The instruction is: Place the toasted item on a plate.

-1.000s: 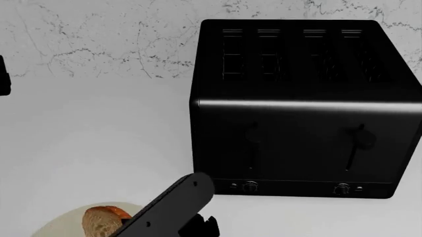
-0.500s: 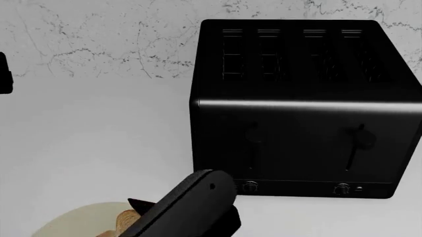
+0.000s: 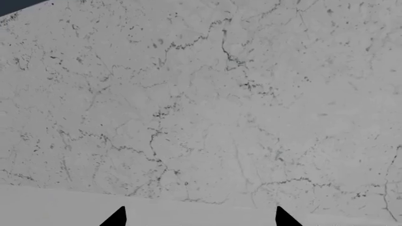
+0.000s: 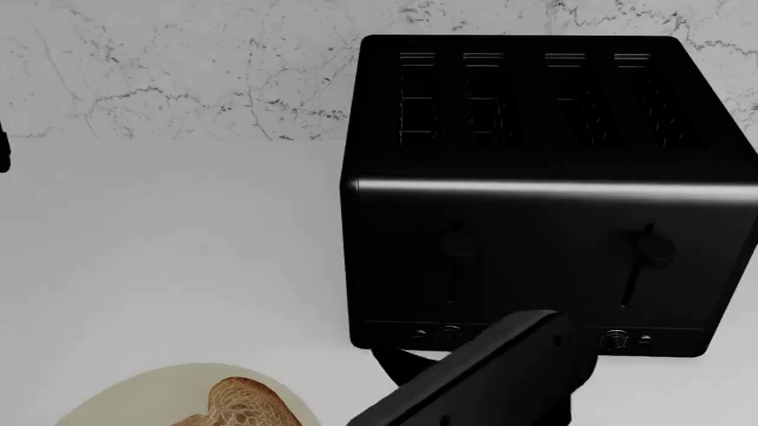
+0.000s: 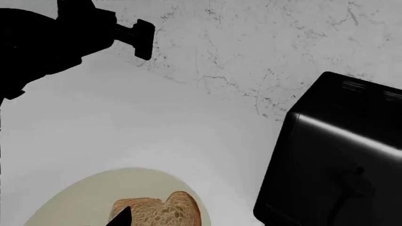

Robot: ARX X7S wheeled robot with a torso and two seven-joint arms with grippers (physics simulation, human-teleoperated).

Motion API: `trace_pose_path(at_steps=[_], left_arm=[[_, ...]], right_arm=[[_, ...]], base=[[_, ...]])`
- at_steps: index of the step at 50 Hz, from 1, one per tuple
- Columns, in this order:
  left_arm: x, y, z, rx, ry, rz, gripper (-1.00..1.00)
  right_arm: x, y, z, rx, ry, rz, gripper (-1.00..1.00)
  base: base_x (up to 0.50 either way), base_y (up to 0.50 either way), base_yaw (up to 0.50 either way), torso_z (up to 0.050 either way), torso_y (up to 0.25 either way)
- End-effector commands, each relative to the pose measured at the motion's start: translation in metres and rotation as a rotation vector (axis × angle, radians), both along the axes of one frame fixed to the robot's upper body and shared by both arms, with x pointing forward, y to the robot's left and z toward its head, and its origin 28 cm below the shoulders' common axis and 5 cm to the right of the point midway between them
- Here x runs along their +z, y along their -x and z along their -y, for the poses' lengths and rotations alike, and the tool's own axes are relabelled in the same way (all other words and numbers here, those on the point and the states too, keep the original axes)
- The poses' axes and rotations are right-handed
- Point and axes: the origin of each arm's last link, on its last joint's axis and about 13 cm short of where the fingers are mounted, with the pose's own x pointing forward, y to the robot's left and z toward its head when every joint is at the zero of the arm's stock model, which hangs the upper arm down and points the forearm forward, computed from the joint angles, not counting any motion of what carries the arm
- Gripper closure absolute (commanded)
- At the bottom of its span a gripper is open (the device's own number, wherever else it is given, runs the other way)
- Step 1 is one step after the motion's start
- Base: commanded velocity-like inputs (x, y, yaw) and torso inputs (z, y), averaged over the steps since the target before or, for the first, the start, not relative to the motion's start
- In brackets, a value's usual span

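Note:
The toasted slice [image 4: 243, 404] lies flat on the cream plate [image 4: 119, 404] at the bottom left of the head view. My right arm [image 4: 485, 373] crosses the bottom of that view, to the right of the plate and in front of the black toaster [image 4: 545, 195]. In the right wrist view the slice [image 5: 160, 212] rests on the plate [image 5: 75, 193]. My right gripper [image 5: 199, 221] is open above it, with one fingertip [image 5: 119, 217] showing and nothing held. My left gripper [image 3: 199, 219] is open and empty, facing the marble wall.
The toaster [image 5: 339, 155] stands close to the plate against the marble backsplash [image 4: 177, 71]. My left arm [image 5: 56, 33] hangs over the white counter [image 4: 177, 248] beyond the plate; only its edge [image 4: 3, 146] shows in the head view.
My right arm has moved right, off the plate and toward the toaster. The slice, half hidden under the arm before, now lies uncovered on the plate. My left gripper has slid further out of view.

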Motion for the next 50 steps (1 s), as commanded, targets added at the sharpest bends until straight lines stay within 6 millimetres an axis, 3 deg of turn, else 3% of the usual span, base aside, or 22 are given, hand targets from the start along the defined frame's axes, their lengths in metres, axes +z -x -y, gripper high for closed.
trace_pose_path(at_steps=[1,14,28,50], left_arm=[[-0.005,0.006,-0.007,-0.001,0.008,0.002,-1.00],[-0.024,0.019,-0.019,0.009,0.027,-0.015,-1.00],[-0.030,0.035,-0.027,0.018,0.017,-0.025,-1.00],[-0.054,0.034,-0.043,0.038,-0.002,-0.040,-1.00]], right_arm=[[0.005,0.002,0.023,-0.137,-0.029,-0.028,-1.00],[-0.002,-0.006,0.045,-0.302,-0.046,-0.042,-1.00],[-0.012,-0.014,0.062,-0.410,-0.088,-0.057,-1.00],[-0.019,-0.012,0.092,-0.564,-0.118,-0.085,-1.00]], base=[[0.00,0.00,0.00,0.000,0.000],[0.00,0.00,0.00,0.000,0.000],[0.00,0.00,0.00,0.000,0.000],[0.00,0.00,0.00,0.000,0.000]])
